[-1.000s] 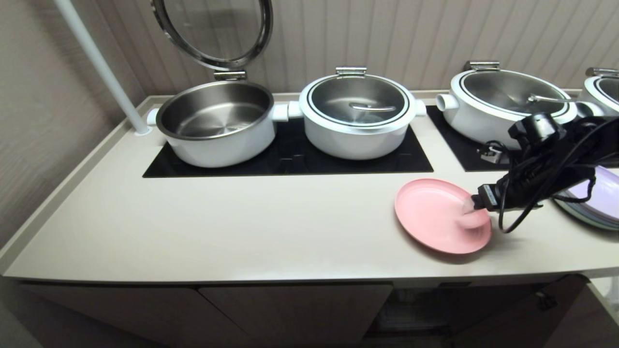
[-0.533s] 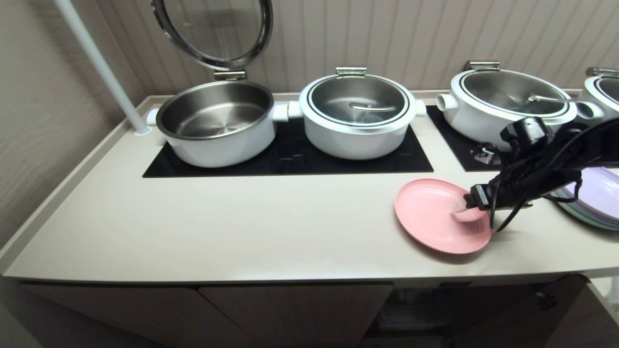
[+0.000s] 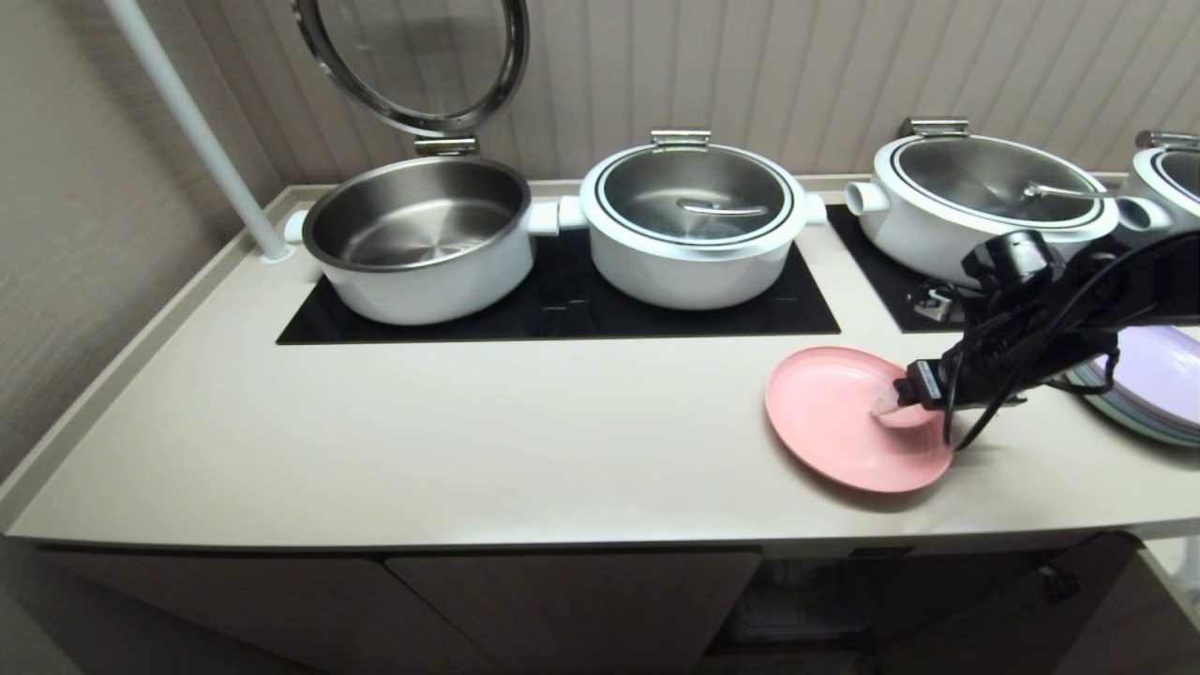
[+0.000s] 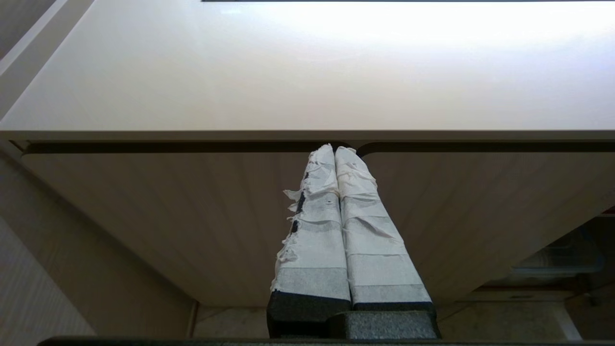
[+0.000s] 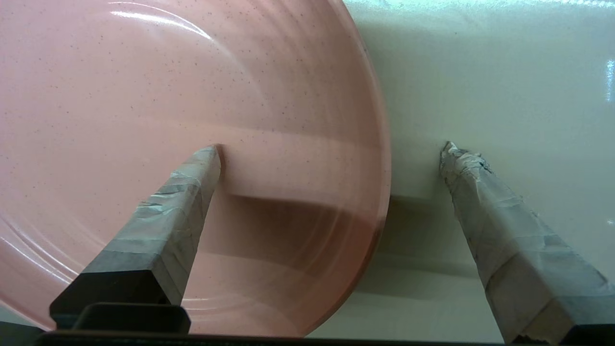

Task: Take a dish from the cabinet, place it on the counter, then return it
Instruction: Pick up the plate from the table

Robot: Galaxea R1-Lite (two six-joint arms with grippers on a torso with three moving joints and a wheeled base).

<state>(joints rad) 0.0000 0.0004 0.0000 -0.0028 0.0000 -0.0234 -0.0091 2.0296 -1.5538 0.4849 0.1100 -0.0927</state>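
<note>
Fingers of the right gripper (image 5: 331,149) stand spread wide and hold nothing: one tape-wrapped finger (image 5: 190,192) hangs over the inside of the round, shallow pink plate (image 3: 848,417), the other over bare counter just outside its rim. We judge the plate set down and released, so the step in hand is the re-grasp for its return. To do it well, we would keep the rim centred between the two fingers, bring one under the lip and one onto the inner face, and close only when the rim sits deep between them; a shallow bite on a smooth, glossy rim may slip. We would lift level before swinging toward the cabinet.

Plate surface is glossy, finely speckled, with faint concentric rings near the edge. It lies flat on the smooth cream-beige countertop (image 3: 469,441), near the front edge toward the right end, apart from the black glass cooktop panel (image 3: 562,314). A stack of pale plates (image 3: 1158,394) lies further right.

Fingers of the left gripper (image 4: 335,154) are pressed together and empty, parked below the counter's front edge before the fluted beige cabinet door (image 4: 168,216).

White steel-lined pots (image 3: 694,230) stand along the back.
</note>
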